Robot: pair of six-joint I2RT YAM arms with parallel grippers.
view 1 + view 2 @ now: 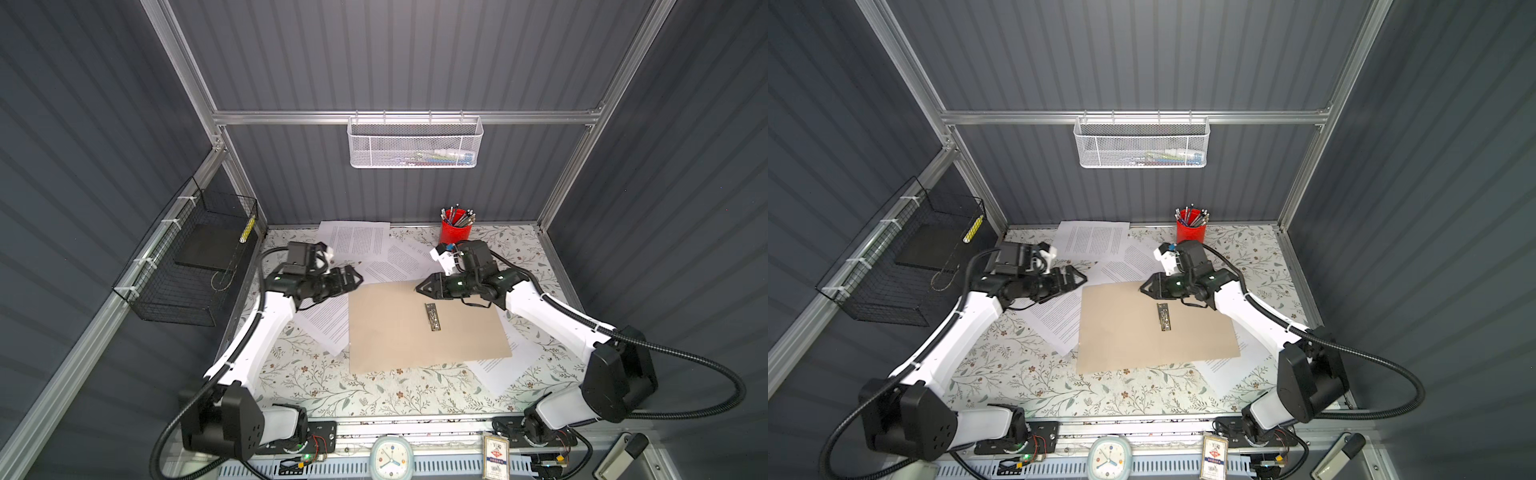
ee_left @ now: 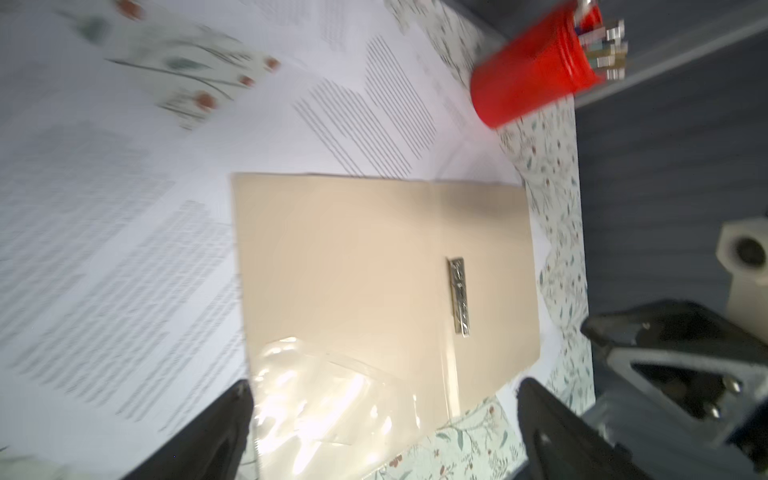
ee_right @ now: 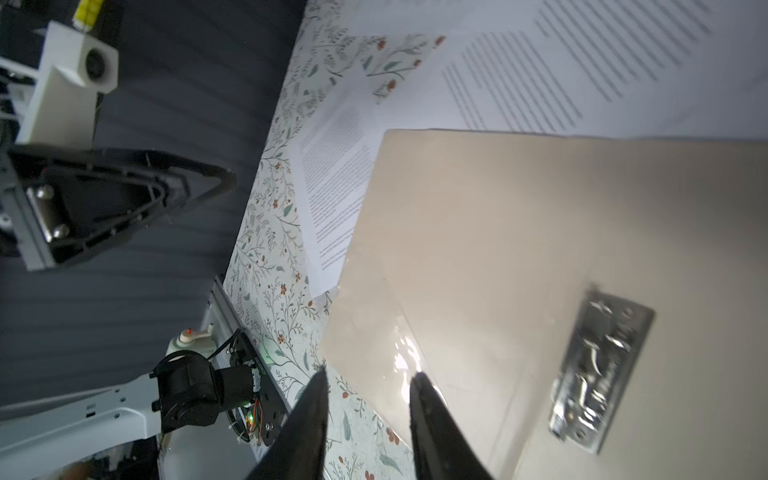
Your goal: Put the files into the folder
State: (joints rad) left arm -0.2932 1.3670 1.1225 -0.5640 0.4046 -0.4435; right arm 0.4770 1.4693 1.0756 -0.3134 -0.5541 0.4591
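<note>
Top views both show the tan folder (image 1: 415,332) (image 1: 1142,332) lying open and flat in the middle of the flowered tabletop (image 1: 316,386), with its metal clip (image 1: 432,316) a little right of its centre. The files (image 1: 357,241) are loose printed sheets spread around it: some overlap at the back of the frame, one sticks out from under the folder's left edge, and another from under its lower right corner. A red pen cup (image 1: 456,230) stands at the back, right of centre. The left pincer (image 1: 360,277) hangs just beside the folder's upper left corner; in the left wrist view its jaws (image 2: 384,384) stand spread wide with nothing between them. The right pincer (image 1: 418,289) sits over the folder's upper edge, right of the middle. In the right wrist view (image 3: 370,376) its two dark fingers (image 3: 307,424) stand a narrow gap apart above a corner of the folder, gripping nothing; whether they touch the card I cannot tell.
</note>
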